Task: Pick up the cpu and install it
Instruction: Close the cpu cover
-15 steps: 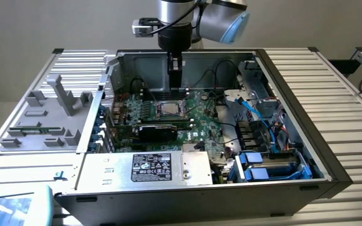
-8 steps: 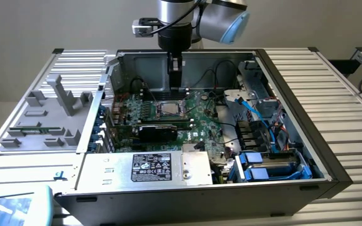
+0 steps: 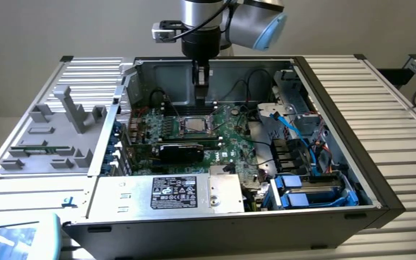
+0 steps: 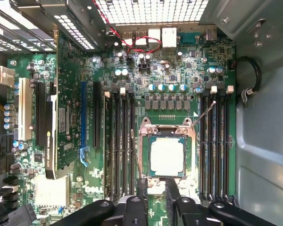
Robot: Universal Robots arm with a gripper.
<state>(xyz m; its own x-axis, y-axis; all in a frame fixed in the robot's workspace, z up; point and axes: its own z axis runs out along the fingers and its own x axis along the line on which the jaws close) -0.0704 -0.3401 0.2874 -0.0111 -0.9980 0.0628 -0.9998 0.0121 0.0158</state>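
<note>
Wrist view: the gripper (image 4: 156, 188) hangs with its fingers partly apart and empty. The cpu (image 4: 167, 157) lies flat in the socket frame (image 4: 144, 141), just ahead of the fingertips. Good work here likely means staying level and centred. Memory slots (image 4: 122, 141) lie well below both fingers, so the freest room is probably straight up.
</note>
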